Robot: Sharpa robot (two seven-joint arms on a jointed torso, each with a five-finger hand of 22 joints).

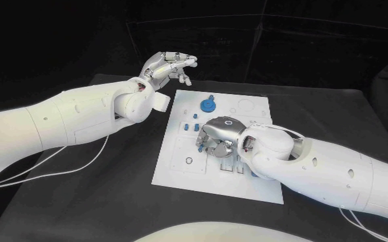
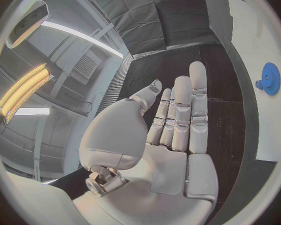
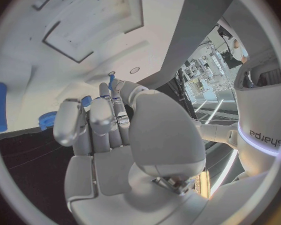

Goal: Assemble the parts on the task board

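Two hands are mine, and they are doing different jobs right now. My right hand (image 1: 220,137) is low over the middle of the white task board (image 1: 174,166), palm down. Its fingers (image 3: 90,120) are curled in close together. In the right wrist view a small blue peg (image 3: 111,77) pokes out just past my fingertips. It looks like I am pinching it, but my own fingers hide the hold, so I cannot tell for sure.

My left hand (image 1: 167,67) is up in the air past the far left corner of the board. It holds nothing. Its fingers (image 2: 187,112) are stretched out straight, side by side, with the thumb a little apart.

Some parts wait on the board. A blue gear (image 1: 208,105) sits near the far edge. A few little blue pegs (image 1: 189,125) lie in a row, just beside my right hand. In the right wrist view I also see a long blue bar (image 3: 0,106) and part of the same blue gear.

I think the step now is putting one small peg in its spot on the board. Next I must line the peg up with its hole, keep it straight, and push down softly. If it tips, it may jam or slip away.
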